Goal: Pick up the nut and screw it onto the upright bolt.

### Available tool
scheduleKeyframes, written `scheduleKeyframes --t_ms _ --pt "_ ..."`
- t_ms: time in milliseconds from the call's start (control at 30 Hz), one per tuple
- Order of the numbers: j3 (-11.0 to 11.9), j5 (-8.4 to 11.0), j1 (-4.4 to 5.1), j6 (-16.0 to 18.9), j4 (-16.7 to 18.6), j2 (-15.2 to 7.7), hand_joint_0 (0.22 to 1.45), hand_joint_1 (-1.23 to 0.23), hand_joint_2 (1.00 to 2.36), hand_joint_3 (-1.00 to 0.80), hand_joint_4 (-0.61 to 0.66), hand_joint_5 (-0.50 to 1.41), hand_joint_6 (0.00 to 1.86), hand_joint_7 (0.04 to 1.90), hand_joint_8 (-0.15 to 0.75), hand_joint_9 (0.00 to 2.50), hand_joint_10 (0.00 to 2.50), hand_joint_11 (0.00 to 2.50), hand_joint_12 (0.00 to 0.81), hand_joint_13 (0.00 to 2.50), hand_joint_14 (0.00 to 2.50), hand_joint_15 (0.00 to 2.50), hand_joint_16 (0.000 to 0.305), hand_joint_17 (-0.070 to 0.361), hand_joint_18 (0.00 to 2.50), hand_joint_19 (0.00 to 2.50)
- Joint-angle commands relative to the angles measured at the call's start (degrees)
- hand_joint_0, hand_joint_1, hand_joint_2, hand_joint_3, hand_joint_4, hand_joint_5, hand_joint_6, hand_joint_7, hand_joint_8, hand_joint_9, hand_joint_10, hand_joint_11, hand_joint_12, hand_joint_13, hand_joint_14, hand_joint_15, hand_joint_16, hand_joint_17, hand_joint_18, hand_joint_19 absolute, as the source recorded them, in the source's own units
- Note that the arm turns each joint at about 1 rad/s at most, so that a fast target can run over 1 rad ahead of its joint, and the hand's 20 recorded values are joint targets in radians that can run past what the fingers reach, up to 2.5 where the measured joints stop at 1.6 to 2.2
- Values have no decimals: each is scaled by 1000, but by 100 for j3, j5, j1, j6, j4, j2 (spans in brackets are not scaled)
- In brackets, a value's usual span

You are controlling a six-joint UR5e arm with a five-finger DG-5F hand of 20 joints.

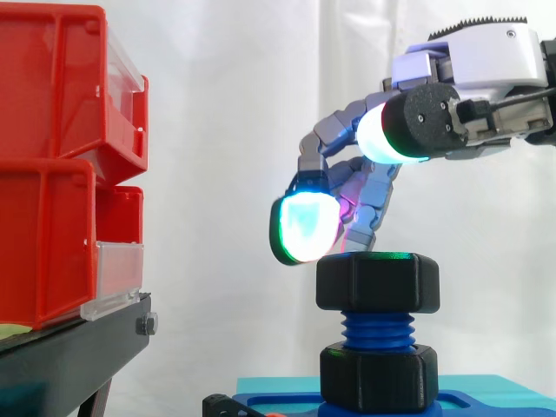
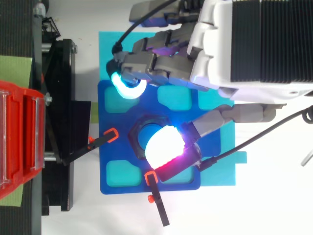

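Nut: seated atop upright bolt, centre of blue plate. Hand: fingers loosely spread above, pinching nothing. Risk: tilted turning likely cross-threads.

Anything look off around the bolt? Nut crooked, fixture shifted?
Nothing stands out. The nut sits level on the threads of the upright bolt. The blue fixture plate lies flat on its cyan mat, and the robot hand hangs just above the nut.
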Motion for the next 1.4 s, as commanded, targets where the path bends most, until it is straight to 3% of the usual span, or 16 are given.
scheduleKeyframes --t_ms 0,233,267,467,700,1167,1367 --pt "46 -16 -12 -17 -32 -1 515 -233 1000 -500 220 -83 503 791 248 993 0 0 243 705 0 0 25 57 309 0" --pt "46 1 67 -35 73 -10 500 -189 1000 -500 199 -112 502 654 215 769 0 0 277 484 0 0 30 69 90 0" --pt "46 36 164 -35 117 -54 499 -184 1000 -500 200 -113 502 650 215 754 0 0 277 467 0 0 31 69 84 0" --pt "37 107 331 36 117 -133 492 -149 1000 -500 192 -100 502 653 207 640 0 0 295 357 0 0 32 72 0 0" --pt "46 362 542 159 -94 -133 492 -139 1000 -500 187 -84 502 718 213 617 0 0 306 335 0 0 33 73 0 0" --pt "37 326 568 185 -234 -133 498 -146 1000 -500 215 -71 503 838 232 635 0 0 309 352 0 0 33 74 0 0" --pt "37 326 533 124 -313 -133 498 -157 1000 -500 230 -66 503 868 234 653 0 0 309 374 0 0 32 73 0 0"
